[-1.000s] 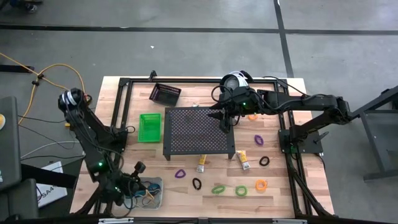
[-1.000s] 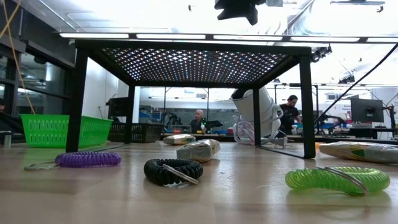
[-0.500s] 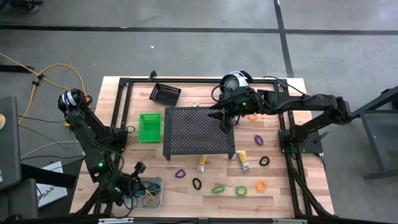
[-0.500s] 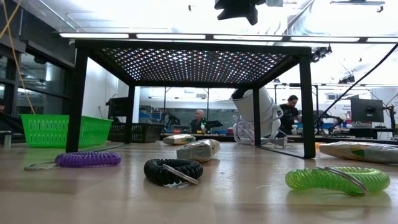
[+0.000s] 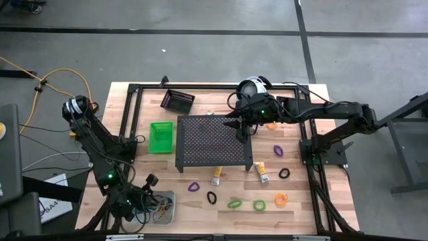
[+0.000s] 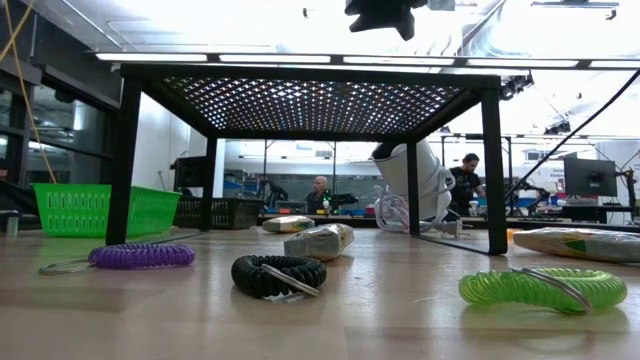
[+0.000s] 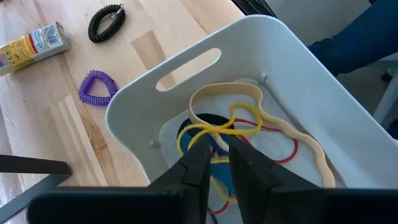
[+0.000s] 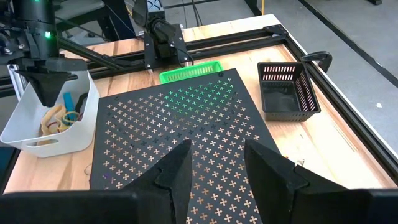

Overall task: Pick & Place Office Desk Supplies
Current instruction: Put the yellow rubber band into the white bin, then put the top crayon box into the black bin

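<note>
My left gripper (image 7: 217,146) points down into the clear bin (image 7: 186,68) at the table's near left corner, its fingers a narrow gap apart. In the bin lie a tan band (image 7: 280,118), a yellow band (image 7: 245,112) and a red band (image 7: 289,149). My right gripper (image 8: 217,174) hangs open and empty above the black perforated stand (image 5: 212,140). Near the table's front edge lie a purple loop (image 5: 194,187), a black loop (image 5: 212,198), two green loops (image 5: 234,203), an orange loop (image 5: 281,199) and two yellow tubes (image 5: 217,176). The green bin (image 5: 160,136) and the black bin (image 5: 177,100) stand left of the stand. My left gripper has its fingertips (image 7: 202,146) just above the yellow band's loop (image 7: 214,129) inside the bin, coming from above at a slant. I cannot tell whether they touch the band. The bands lie on the bin's floor.
A round white open container sits at the far edge behind the right arm. A purple loop (image 5: 278,150), a black loop (image 5: 284,173) and an orange one (image 5: 271,125) lie right of the stand. Black frame rails (image 5: 307,144) run along the table's sides.
</note>
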Robot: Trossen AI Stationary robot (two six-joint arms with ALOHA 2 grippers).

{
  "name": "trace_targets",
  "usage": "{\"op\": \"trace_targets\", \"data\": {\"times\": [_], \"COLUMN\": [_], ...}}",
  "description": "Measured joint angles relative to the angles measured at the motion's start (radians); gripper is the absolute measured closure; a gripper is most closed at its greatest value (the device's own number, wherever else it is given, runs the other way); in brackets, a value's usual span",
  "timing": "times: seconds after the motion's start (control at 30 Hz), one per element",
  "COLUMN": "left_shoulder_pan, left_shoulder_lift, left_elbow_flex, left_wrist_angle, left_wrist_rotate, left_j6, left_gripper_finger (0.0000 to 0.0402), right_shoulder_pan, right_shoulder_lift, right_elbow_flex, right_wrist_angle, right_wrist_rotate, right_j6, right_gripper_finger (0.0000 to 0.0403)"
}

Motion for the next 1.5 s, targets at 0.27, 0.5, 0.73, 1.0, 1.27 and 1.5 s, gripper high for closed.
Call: {"op": "trace_targets", "data": {"times": [0.27,0.5,0.73,1.0,1.27,1.5], "left_shoulder_pan": [0.000,0.000,0.000,0.032,0.099,0.179], "left_shoulder_lift": [0.000,-0.004,-0.093,-0.168,-0.168,-0.168], "left_elbow_flex": [0.000,0.000,0.000,0.000,0.000,0.000], "left_wrist_angle": [0.000,0.001,0.013,0.015,0.011,0.024], "left_wrist_rotate": [0.000,-0.010,-0.065,-0.084,-0.083,-0.083], "left_j6": [0.000,0.000,0.029,0.074,0.075,0.083], "left_gripper_finger": [0.0331,0.0330,0.0330,0.0330,0.0330,0.0330], "right_shoulder_pan": [0.000,0.000,0.000,0.000,0.000,0.000], "right_shoulder_lift": [0.000,0.000,0.000,0.000,0.000,0.000], "right_elbow_flex": [0.000,0.000,0.000,0.000,0.000,0.000], "right_wrist_angle": [0.000,0.000,0.000,0.000,0.000,0.000], "right_wrist_rotate": [0.000,0.000,0.000,0.000,0.000,0.000], "right_j6": [0.000,0.000,0.000,0.000,0.000,0.000], "right_gripper_finger": [0.0268,0.0268,0.0268,0.0268,0.0268,0.0268]}}
